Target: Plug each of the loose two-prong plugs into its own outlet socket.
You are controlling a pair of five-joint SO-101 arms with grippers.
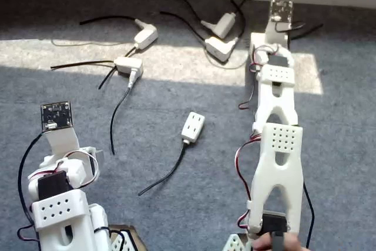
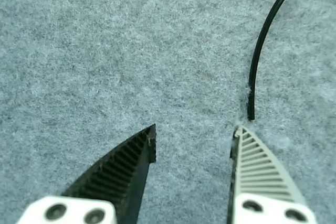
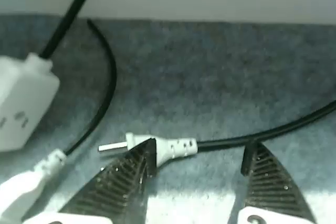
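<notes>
Lying between the spread fingers of the right claw, the white plug sits beside one fingertip.

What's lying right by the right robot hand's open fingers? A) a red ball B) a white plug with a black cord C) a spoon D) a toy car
B: a white plug with a black cord lies at the tips of the open right gripper.
</notes>
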